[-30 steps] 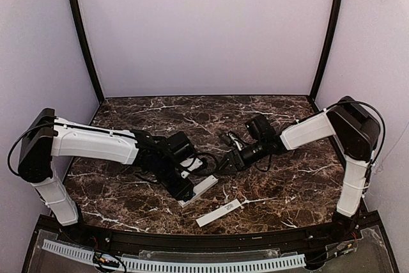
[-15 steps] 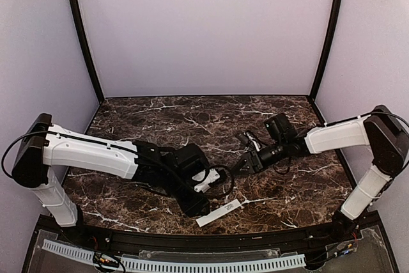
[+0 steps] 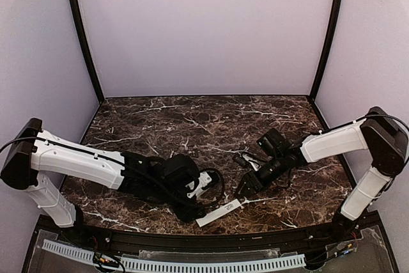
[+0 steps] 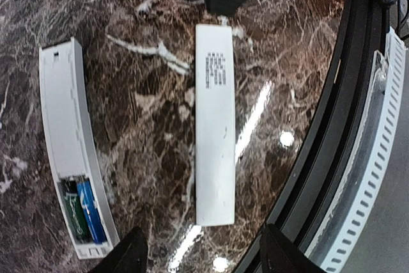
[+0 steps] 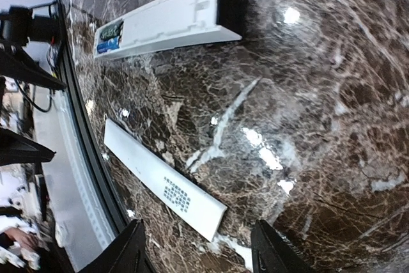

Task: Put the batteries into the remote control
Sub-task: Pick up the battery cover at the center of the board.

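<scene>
The remote control [image 4: 67, 145] lies back-up on the marble with its compartment uncovered, and a blue battery [image 4: 91, 212] sits in it beside a dark green one [image 4: 73, 212]. In the right wrist view the remote control [image 5: 169, 20] shows a dark end, with the batteries [image 5: 110, 36] at the other end. My left gripper [image 4: 204, 257] is open just above one end of a flat white cover strip [image 4: 214, 126]. My right gripper [image 5: 201, 247] is open near the cover strip's [image 5: 163, 187] printed end. Overhead, the left gripper [image 3: 195, 208] and right gripper [image 3: 245, 188] flank the cover strip [image 3: 218, 213].
The black raised front rim of the table [image 4: 319, 158] runs right beside the cover, with a white slotted cable rail [image 4: 377, 177] beyond it. The left arm's cable loop [image 3: 214, 180] lies over the remote control [image 3: 203, 182]. Dark marble stretches behind both arms.
My left gripper has left the remote, moved toward the front edge over the cover strip and opened wider. My right gripper swung right, then came down and forward toward the cover's other end.
</scene>
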`<state>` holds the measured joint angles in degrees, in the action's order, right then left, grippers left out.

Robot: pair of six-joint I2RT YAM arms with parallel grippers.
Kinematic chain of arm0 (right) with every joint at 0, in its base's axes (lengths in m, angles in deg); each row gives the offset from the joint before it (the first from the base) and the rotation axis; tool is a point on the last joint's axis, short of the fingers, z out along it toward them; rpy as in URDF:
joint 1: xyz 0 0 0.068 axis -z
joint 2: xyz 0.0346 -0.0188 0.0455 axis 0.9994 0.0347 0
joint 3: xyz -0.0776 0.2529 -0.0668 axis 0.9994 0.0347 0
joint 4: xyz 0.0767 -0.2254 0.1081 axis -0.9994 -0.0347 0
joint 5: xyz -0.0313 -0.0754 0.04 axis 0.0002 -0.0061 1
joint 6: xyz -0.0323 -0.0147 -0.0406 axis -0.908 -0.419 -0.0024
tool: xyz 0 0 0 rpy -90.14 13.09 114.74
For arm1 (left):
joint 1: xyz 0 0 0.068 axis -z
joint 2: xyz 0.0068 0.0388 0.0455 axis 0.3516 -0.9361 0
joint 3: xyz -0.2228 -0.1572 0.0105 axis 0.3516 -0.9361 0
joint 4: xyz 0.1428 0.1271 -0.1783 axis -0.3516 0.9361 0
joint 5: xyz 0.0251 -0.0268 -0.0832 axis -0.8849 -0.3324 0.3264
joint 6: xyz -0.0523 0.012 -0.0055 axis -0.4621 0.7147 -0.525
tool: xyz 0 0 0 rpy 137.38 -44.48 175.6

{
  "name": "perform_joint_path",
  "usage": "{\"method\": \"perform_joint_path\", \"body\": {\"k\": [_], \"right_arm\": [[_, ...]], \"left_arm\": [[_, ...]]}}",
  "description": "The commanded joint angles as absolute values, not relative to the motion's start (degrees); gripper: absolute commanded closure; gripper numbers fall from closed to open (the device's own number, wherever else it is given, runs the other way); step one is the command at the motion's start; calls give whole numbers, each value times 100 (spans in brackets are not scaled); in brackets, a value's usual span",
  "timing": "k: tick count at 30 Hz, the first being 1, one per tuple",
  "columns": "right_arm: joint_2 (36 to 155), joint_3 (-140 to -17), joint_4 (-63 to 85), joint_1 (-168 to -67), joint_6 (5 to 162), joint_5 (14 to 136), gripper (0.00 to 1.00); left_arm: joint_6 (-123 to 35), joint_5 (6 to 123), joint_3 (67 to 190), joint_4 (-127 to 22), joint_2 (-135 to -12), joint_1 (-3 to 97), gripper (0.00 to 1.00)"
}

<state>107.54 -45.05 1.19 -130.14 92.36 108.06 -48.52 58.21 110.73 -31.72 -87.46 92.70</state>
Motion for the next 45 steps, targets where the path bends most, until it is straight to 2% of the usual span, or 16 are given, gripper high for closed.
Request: {"method": "perform_joint_path", "body": {"k": [1,5,12,18,31,35,37,39,45], "right_arm": [[10594,-5079,-608,-13568,8373,9794,42],[10312,-5426,-986,-14032,7416,9007,33],[10852,-6023,-1953,-14566,5672,8354,28],[11144,-5938,-1942,-14777,5310,8382,29],[12253,-6227,-2064,-15177,4821,7655,34],[12627,-6421,-2344,-15501,4853,7506,41],[12674,-6574,-2566,-15698,4884,7664,51],[12692,-6655,-2694,-15837,4937,7817,55],[12982,-6781,-3043,-16243,5066,8010,51]], "left_arm": [[-4762,5505,11379,-3037,-8848,9266,38],[-5124,5881,10680,-3734,-8045,8985,36],[-5387,5773,10110,-3879,-6589,8562,34],[-5414,5697,9845,-3851,-5814,8373,30],[-5510,5696,9467,-3807,-5276,8361,27],[-5533,5696,9455,-3768,-5291,8340,26],[-5536,5696,9489,-3694,-5318,8322,25],[-5540,5743,9512,-3673,-5352,8286,25],[-5525,5784,9575,-3598,-5413,8146,25]]}}
